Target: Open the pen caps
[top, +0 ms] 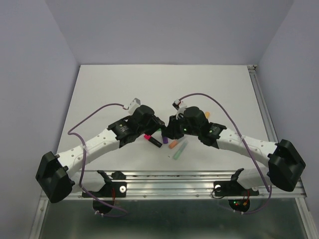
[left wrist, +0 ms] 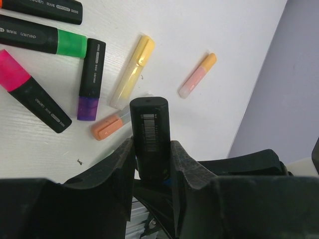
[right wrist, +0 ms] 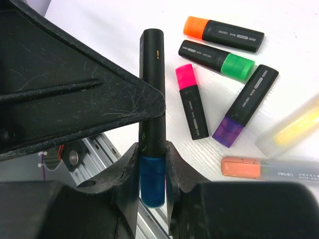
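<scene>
Both hands on one pen (right wrist: 152,89): I've got left hand (left wrist: 152,147) pinching the black body (left wrist: 150,124), right hand (right wrist: 152,149) pinching its cyan cap (right wrist: 152,186), just beside the pink-capped pen (right wrist: 193,102) on the bench (right wrist: 289,20).

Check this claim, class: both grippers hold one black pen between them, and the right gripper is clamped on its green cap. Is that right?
Wrong colour: the cap in the right gripper is blue, not green, as the right wrist view shows. The rest stands: both grippers hold one black pen between them, the left gripper on its body.
</scene>
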Controlling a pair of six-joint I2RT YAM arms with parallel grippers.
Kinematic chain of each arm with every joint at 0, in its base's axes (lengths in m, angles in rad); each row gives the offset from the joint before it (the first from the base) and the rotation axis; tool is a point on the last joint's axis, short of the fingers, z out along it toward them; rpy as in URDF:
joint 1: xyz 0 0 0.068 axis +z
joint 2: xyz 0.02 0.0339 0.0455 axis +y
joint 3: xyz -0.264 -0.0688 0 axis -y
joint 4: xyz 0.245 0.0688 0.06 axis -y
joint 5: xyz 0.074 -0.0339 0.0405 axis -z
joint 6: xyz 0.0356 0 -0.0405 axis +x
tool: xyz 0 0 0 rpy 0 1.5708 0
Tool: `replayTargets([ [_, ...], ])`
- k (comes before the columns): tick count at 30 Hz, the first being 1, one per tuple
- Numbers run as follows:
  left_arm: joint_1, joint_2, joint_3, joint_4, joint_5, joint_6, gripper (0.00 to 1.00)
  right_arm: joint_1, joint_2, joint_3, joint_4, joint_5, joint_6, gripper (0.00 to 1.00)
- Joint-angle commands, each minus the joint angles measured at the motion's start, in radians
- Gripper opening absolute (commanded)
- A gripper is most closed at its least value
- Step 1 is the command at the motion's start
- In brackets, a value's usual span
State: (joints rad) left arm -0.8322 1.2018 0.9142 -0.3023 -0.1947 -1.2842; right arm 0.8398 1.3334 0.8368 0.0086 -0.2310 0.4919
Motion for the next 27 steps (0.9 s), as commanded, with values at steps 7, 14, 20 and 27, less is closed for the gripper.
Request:
replayTargets([
  [7, -0.005, 0.01, 0.011, -0.072, -0.126, -0.035, 0.0, 0.018, -0.066, 0.028, 0.079, -0.089, 0.122, 0.01],
  [14, 0.105, -0.021, 0.046, -0.139, -0.293, -0.033, 0.0, 0.018, -0.166, -0.089, -0.074, -0.189, 0.217, 0.01],
  [20, 0.245, 0.005, 0.054, -0.124, -0.308, 0.046, 0.0, 0.018, -0.253, -0.177, -0.104, -0.264, 0.267, 0.01],
  [27, 0.28, 0.047, 0.034, -0.093, -0.279, 0.083, 0.0, 0.018, -0.29, -0.163, -0.084, -0.3, 0.27, 0.01],
])
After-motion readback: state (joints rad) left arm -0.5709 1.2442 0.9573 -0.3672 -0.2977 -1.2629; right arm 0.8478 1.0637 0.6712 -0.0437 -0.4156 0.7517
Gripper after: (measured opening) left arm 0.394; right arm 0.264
